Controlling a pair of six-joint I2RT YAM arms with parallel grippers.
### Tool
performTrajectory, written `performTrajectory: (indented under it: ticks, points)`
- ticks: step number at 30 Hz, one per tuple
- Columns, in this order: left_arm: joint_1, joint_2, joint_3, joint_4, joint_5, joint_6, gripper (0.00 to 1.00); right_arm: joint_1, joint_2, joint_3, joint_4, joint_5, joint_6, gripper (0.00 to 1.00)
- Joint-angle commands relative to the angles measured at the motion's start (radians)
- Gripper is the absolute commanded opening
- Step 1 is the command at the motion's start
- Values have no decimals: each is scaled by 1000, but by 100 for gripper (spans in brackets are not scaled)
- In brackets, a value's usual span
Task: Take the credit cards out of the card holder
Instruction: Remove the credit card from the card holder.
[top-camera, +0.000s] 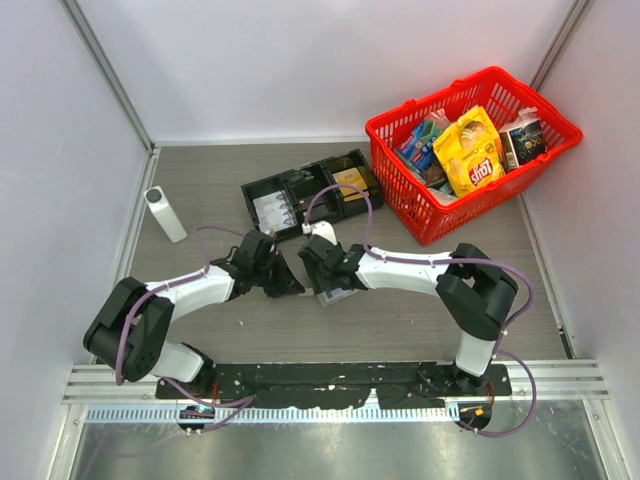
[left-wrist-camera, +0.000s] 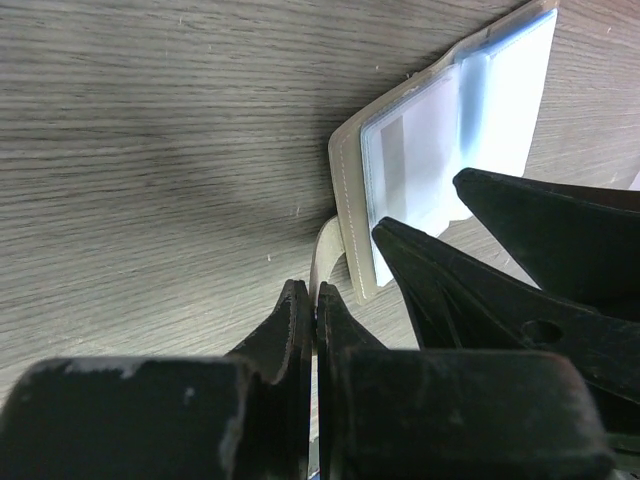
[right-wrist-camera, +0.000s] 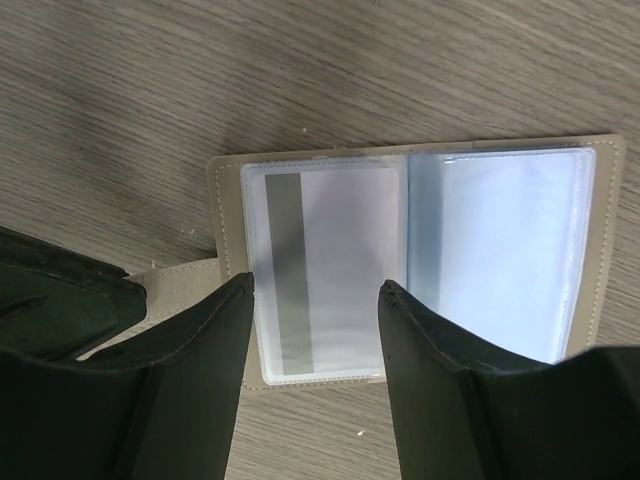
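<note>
Left tool (left-wrist-camera: 316, 318) is pinching the beige strap (left-wrist-camera: 326, 250) of the card holder (left-wrist-camera: 348, 190), with its jaws pressing fully together on that strap. Right tool (right-wrist-camera: 315, 288) is standing partly open and gripping nothing. Its fingers are straddling the left pocket; whether the tips are touching the plastic cannot be told. The card holder is lying open and flat on the bench (right-wrist-camera: 150, 80), between the two tools. The credit cards (right-wrist-camera: 335, 230) are sitting inside its clear pockets: a whitish one with a grey stripe on the left, a pale blue one on the right. A black tray (top-camera: 300, 180) and a red basket (top-camera: 480, 205) are standing well behind.
</note>
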Motion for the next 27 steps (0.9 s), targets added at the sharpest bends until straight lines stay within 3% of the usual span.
performTrajectory:
  ticks: [1,8,27]
  points:
    - [-1,-28,-7,-11,-8,16,0,-1,19,17,39,-25,-2,58]
    - [-3,-34,-5,-18,-6,23,0,-1,27,26,42,-43,-11,58]
    - [-3,-108,-58,-121,-26,60,0,-21,-26,64,-87,116,-52,53]
